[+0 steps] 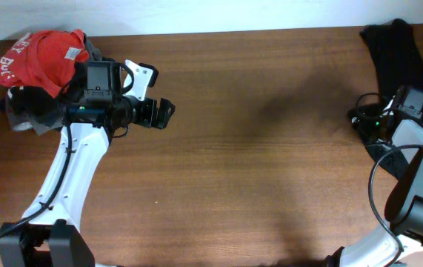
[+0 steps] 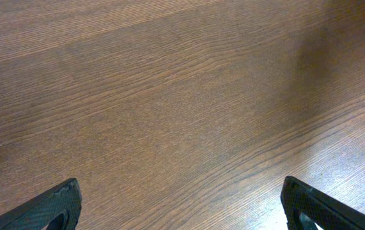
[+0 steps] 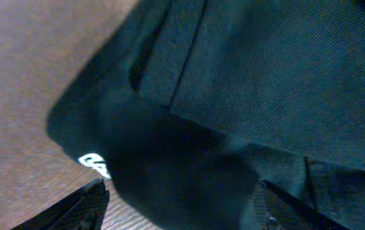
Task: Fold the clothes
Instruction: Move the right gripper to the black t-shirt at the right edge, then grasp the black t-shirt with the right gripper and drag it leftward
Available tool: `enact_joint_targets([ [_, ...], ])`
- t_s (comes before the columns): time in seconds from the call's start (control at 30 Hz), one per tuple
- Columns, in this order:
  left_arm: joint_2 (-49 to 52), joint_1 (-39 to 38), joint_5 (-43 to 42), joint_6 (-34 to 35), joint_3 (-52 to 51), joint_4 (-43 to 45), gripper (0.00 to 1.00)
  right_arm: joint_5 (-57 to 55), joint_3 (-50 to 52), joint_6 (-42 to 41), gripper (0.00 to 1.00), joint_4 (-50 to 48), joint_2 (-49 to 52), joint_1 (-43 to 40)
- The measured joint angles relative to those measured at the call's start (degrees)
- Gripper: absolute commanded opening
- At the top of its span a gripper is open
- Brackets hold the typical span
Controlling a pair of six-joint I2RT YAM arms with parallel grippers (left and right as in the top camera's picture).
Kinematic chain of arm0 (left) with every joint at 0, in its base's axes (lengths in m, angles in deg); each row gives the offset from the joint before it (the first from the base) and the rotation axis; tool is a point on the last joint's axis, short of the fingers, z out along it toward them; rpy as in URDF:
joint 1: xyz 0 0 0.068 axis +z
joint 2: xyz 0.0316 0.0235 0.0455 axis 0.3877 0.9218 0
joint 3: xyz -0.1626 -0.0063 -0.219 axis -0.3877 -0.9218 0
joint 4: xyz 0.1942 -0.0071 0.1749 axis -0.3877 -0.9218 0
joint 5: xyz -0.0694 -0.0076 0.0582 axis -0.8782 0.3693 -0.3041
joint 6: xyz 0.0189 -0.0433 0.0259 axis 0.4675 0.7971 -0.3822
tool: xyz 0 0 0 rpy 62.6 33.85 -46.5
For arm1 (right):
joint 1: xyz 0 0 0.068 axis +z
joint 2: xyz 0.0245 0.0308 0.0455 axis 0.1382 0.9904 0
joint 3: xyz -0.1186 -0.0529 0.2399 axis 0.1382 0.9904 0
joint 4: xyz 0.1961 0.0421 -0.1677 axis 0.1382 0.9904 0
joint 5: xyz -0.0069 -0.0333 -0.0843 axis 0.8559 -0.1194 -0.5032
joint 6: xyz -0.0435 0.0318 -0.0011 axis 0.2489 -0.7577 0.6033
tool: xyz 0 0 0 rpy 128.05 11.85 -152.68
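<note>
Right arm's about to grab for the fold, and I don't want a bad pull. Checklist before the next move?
1. Right gripper over the black shirt: ok.
2. Fabric clamped: not ok, jaws stand apart either side of it.
3. Left gripper open above bare table: ok.
4. Shirt spread flat: not ok, bunched at the table's far right.
5. Red shirt apart from the black shirt: ok.

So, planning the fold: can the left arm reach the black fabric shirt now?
Probably not: the black fabric shirt lies at the brown wooden table's far right edge, across from the left tool.
</note>
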Motion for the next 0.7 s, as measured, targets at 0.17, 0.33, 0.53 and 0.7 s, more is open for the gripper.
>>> enact_joint_targets([
  [0.17,0.0,0.0,0.0,0.0,0.0,0.0,0.99,-0.7,-0.6,-0.2,0.61,-0.4,1.7,0.0],
  [0.33,0.0,0.0,0.0,0.0,0.0,0.0,0.98,-1.0,-1.2,-0.1,0.04,-0.4,2.6,-0.2],
  [0.53,0.0,0.2,0.0,0.0,0.0,1.4,0.93,2.8,-1.2,-0.3,0.04,-0.7,2.8,0.7],
  [0.7,0.0,1.7,0.0,0.0,0.2,2.5,0.90,6.2,-1.7,-0.2,0.04,1.1,2.9,6.1],
])
